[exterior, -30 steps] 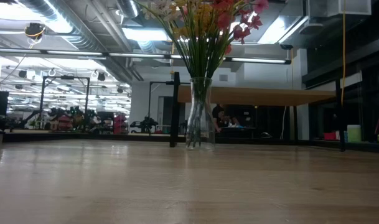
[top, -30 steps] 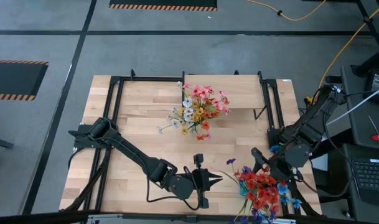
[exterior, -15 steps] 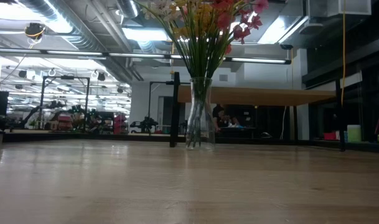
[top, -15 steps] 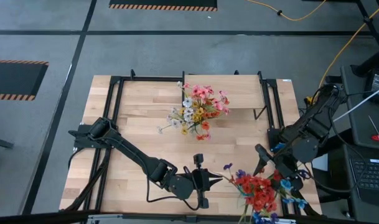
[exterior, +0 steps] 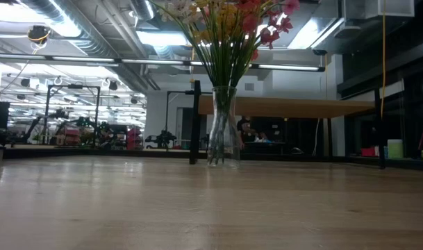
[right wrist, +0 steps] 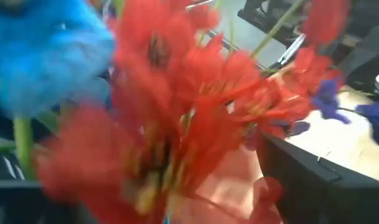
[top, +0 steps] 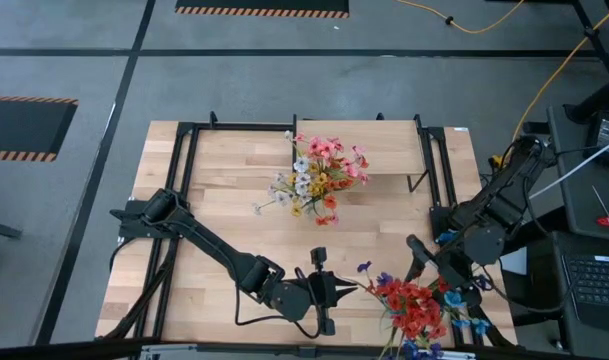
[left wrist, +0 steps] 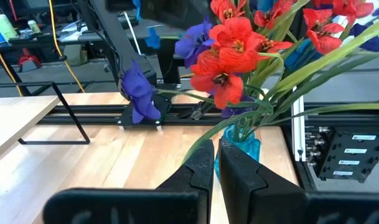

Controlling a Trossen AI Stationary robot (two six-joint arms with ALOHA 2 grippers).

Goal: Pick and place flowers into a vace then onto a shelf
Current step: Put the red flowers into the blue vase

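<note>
1. The table (top: 224,240) fills the middle of my high view, both arms over its near half.
2. The shelf (top: 384,150) runs along the far edge, from the middle towards the right. In the low view it shows as a pale board (exterior: 287,106) on black posts behind the vase.
3. My left arm (top: 204,245) reaches from the left edge across to the near middle. My right arm (top: 504,195) comes in from the right edge to the near right corner.
4. One lot of flowers (top: 319,175), pink, white, yellow and orange, stands in a clear glass vase (exterior: 223,125). The vase is upright on the table, just in front of the shelf's left end, not on the shelf.
5. A second bunch (top: 412,305), mostly red with some blue and purple blooms, is at the near right of the table, right by the right gripper. Its red blooms (right wrist: 177,124) fill my right wrist view.
6. The right gripper (top: 434,268) sits at the far side of that bunch, touching or nearly touching it. I cannot tell whether it grips the stems.
7. The left gripper (top: 352,289) is closed and empty, high over the table, pointing at the bunch and just short of it. From its wrist I see the red blooms (left wrist: 229,56) close ahead, above the closed tips (left wrist: 216,149).
</note>
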